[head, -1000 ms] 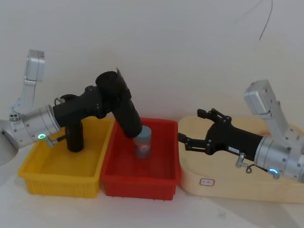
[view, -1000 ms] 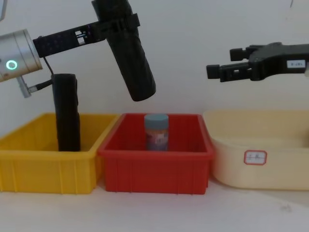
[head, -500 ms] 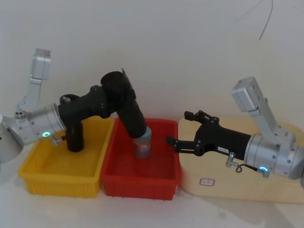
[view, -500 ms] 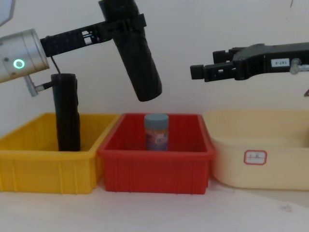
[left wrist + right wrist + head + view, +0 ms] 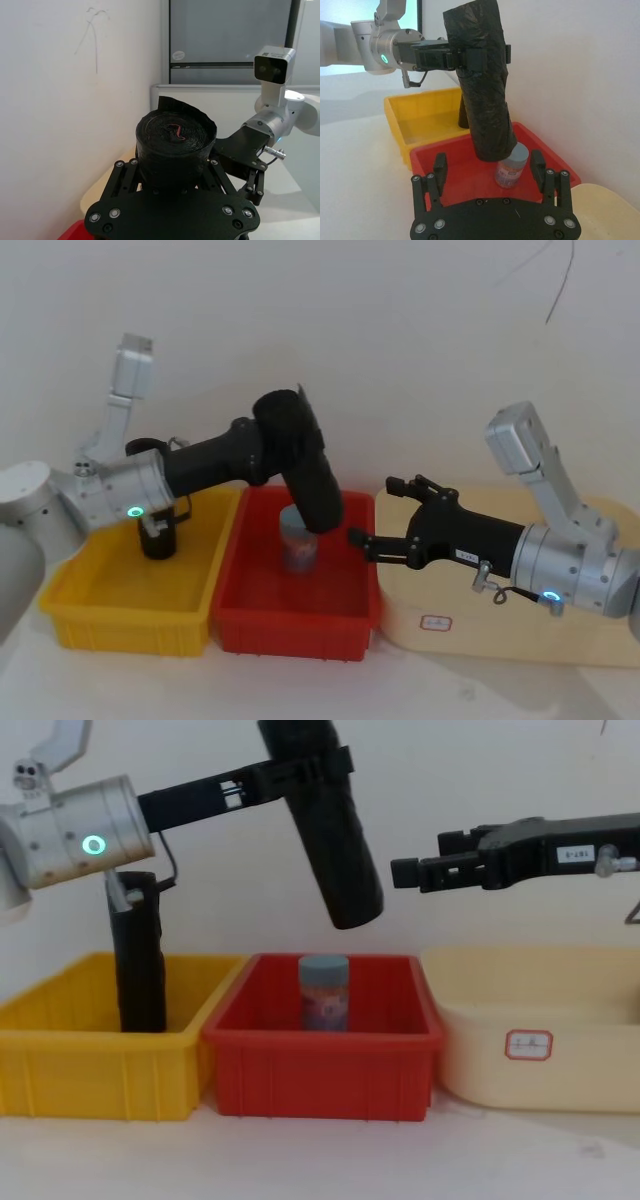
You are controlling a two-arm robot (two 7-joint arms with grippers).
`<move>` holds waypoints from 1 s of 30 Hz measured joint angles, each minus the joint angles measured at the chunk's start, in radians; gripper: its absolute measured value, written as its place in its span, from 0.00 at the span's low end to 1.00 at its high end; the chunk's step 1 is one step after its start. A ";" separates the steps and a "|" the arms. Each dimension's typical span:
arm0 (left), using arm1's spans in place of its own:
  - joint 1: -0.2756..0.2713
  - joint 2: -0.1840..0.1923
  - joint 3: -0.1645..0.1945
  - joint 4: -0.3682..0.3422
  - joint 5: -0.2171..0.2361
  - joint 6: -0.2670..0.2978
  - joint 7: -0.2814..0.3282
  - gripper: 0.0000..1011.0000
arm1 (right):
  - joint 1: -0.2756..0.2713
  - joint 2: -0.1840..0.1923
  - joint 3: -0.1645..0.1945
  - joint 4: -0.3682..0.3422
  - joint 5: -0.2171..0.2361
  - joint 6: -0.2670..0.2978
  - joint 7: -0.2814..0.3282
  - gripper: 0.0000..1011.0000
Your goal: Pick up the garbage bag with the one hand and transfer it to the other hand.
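I had the left gripper [image 5: 310, 770] clamped around the garbage bag [image 5: 330, 830], which hung tilted above the red bin [image 5: 322, 1065]. My right gripper [image 5: 405, 872] waited open just beside its lower end, not touching.

Three containers stand in a row along the desk [image 5: 300, 1160], side by side and touching: a bin [image 5: 90, 1060] at the left end, a second bin [image 5: 320, 1070] in the middle, a tub [image 5: 540, 1040] at the right end. A roll of bags [image 5: 137, 955] stands upright in the left bin, toward its rear. A jar [image 5: 324, 992] stands upright in the middle bin. Above the middle bin the left pincer [image 5: 262, 445] holds a second roll, the garbage bag [image 5: 328, 820], tilted, its lower end over the jar and clear of it. The right pincer [image 5: 400, 872] hangs above the seam between middle bin and tub, just beside the bag's lower end, apart from it.
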 joint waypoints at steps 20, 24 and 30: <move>-0.047 -0.061 0.014 0.066 0.021 -0.009 -0.040 0.43 | -0.017 0.011 0.001 0.001 0.009 -0.015 -0.045 0.99; -0.051 -0.067 0.014 0.069 0.024 -0.008 -0.044 0.43 | -0.018 0.010 -0.004 0.006 -0.004 -0.023 -0.058 0.99; -0.052 -0.071 0.014 0.071 0.026 -0.007 -0.048 0.43 | -0.013 -0.001 -0.011 0.019 -0.023 -0.033 -0.075 0.99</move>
